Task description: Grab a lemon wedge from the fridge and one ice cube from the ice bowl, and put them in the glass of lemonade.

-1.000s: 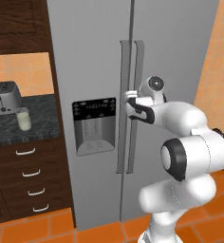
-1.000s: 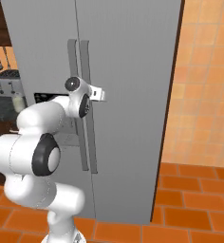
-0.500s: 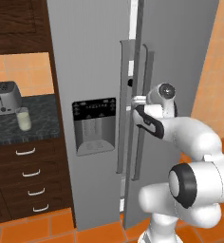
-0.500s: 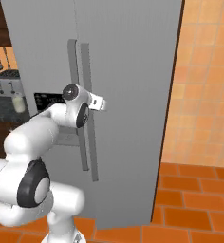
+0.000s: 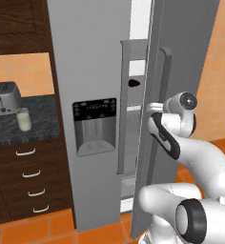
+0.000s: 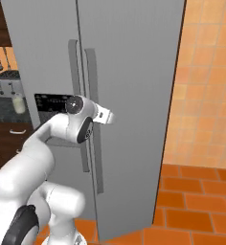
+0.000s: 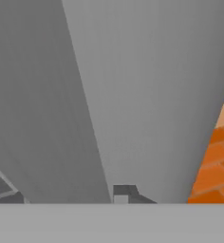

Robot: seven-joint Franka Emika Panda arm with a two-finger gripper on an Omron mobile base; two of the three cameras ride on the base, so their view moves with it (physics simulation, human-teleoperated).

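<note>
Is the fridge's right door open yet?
Partly open: the right door stands swung out from the left door, showing a gap with shelves inside.

The arm (image 5: 200, 157) is glossy white, built of rounded, swollen links that join like fat tubes. Dark grey to black rings and round caps mark the joints: one large cap with a pale centre sits at the elbow, and a smaller one with a light hub sits near the wrist (image 5: 187, 100). A black curved band runs along the forearm. The hand (image 6: 107, 116) is a small white block.
</note>
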